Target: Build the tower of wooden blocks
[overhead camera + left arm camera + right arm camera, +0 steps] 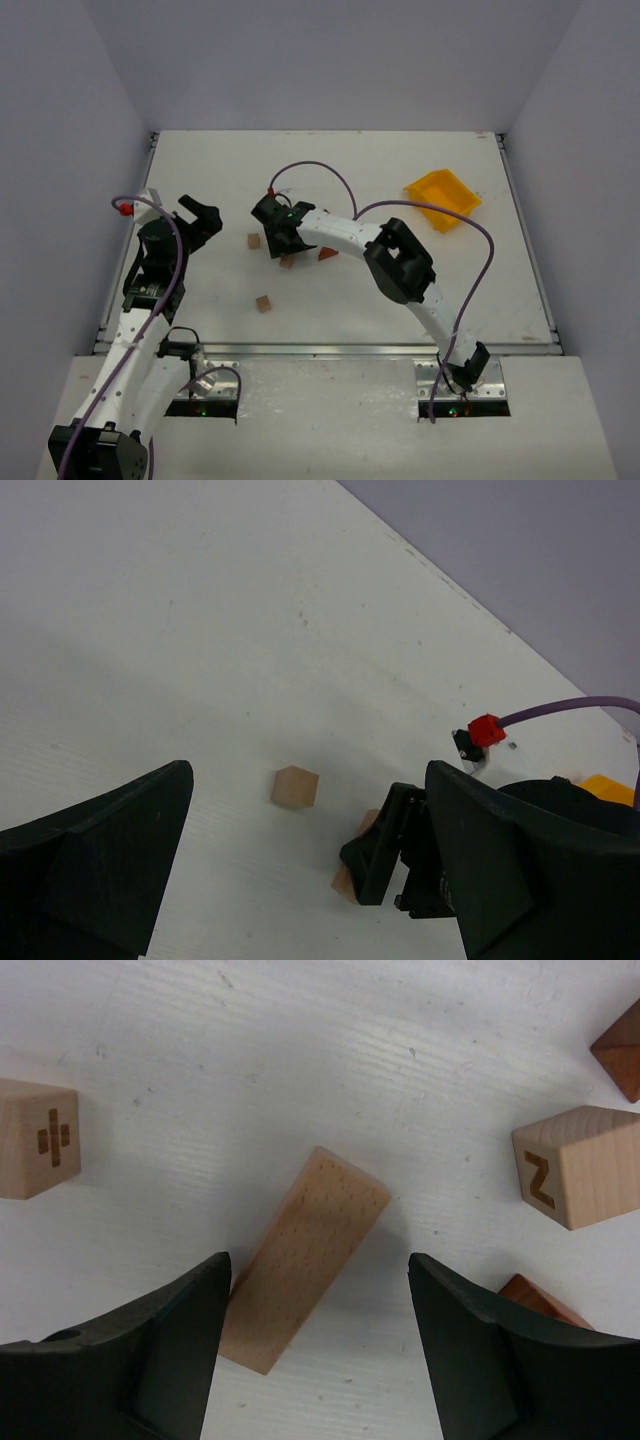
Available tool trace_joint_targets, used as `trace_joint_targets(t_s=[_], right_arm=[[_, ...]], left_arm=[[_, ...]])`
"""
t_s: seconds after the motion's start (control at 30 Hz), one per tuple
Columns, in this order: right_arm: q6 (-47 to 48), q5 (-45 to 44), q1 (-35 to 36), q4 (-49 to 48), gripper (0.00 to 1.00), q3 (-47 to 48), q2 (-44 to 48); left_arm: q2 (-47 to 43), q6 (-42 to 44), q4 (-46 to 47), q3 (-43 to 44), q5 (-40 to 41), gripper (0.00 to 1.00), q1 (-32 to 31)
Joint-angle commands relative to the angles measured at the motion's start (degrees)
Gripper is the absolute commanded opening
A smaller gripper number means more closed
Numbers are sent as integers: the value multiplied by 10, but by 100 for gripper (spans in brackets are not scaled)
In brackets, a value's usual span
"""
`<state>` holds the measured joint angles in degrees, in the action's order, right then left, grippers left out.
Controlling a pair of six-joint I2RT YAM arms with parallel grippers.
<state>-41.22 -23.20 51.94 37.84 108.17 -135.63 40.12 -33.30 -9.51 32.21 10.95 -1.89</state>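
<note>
The right tool [314,1265], jaws parted, straddles an oblong pale wooden block [300,1275] lying askew in the gap. Obstacles: pale wooden cube marked with a division sign at 10 o'clock; pale wooden cube marked Z [578,1165] at 2 o'clock; reddish-brown wooden block [533,1298] at 4 o'clock, just beside one finger. White counter [300,1050] open at 12 o'clock.

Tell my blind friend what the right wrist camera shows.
An open pincer frames a long pale wooden block lying slanted on a white table. Nearby sit a division-sign-marked cube, a Z-marked cube and two reddish-brown blocks.
</note>
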Motion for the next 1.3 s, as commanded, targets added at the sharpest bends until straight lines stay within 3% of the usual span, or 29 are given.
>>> trace_joint_targets(t_s=[0.0, 0.1, 0.2, 0.3, 0.37, 0.5, 0.57, 0.63, 0.77, 0.9, 1.27], right_arm=[[-24, 1, 3, -15, 64, -32, 24], [-25, -10, 3, -10, 60, -45, 27], [1, -9, 3, -25, 29, -56, 34], [85, 22, 3, -86, 13, -84, 62], [214, 75, 3, -140, 8, -123, 99], [472, 270, 3, -179, 5, -240, 178], [586, 383, 3, -131, 8, -267, 218], [677, 427, 2, -56, 10, -287, 234], [763, 444, 0, 0, 8, -317, 251], [795, 463, -5, -3, 8, -327, 260], [675, 423, -9, -165, 7, -367, 252]], left_arm=[[-5, -1, 23, 1, 3, 100, -1], [-5, -1, 22, 2, 6, 100, -1], [-6, -2, 21, 2, 5, 100, -1], [-6, -1, 19, 2, 6, 100, -1], [-7, -1, 19, 3, 7, 100, -1], [-7, 0, 19, 3, 5, 100, -1], [-7, 0, 20, 2, 4, 100, -2], [-7, 0, 19, 3, 3, 100, -1], [-5, 0, 21, 3, 3, 100, -1], [-2, 1, 20, 5, 1, 100, -2], [-4, 1, 15, 6, 7, 100, -1]])
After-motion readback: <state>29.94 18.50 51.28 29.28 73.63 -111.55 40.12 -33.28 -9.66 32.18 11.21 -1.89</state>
